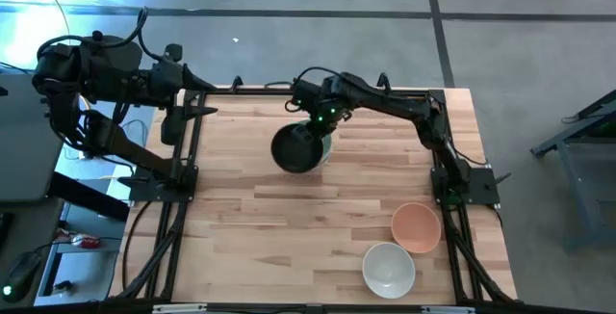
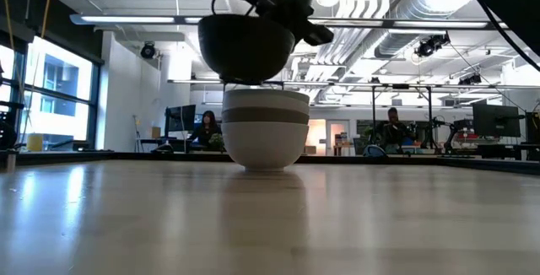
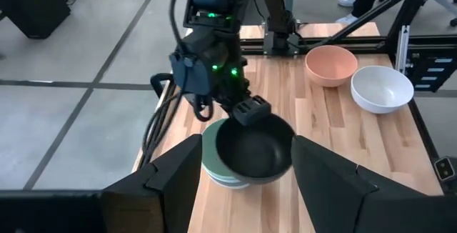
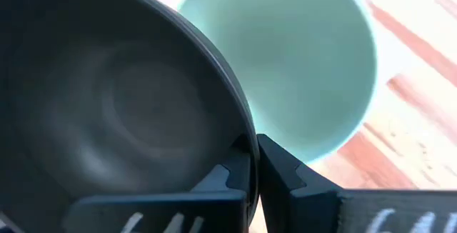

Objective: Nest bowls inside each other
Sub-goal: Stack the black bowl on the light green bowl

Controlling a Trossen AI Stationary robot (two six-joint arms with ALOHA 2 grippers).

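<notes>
My right gripper (image 1: 320, 126) is shut on the black bowl (image 1: 295, 149) and holds it just above a stack of nested bowls (image 2: 266, 132) at the table's middle. In the low view the black bowl (image 2: 247, 47) sits a little to one side of the stack. The stack's top bowl is pale mint green (image 4: 285, 54); below it are white and grey-olive rims. A peach-orange bowl (image 1: 417, 227) and a white bowl (image 1: 389, 268) stand apart on the table near the right near corner. My left gripper (image 1: 197, 102) waits open at the table's far left edge. My right gripper pinches the black bowl's rim (image 4: 241, 144), one finger (image 4: 214, 183) inside the bowl and one finger (image 4: 285, 172) outside. The fingers come from above, pointing down. The bowl is lifted clear and hangs roughly level over the mint bowl's edge.
The arms' black frame rails (image 1: 188, 160) run along the table's left and right sides. Bare wood (image 1: 269, 237) lies between the stack and the near edge. People sit at desks in the room behind the table (image 2: 205, 127).
</notes>
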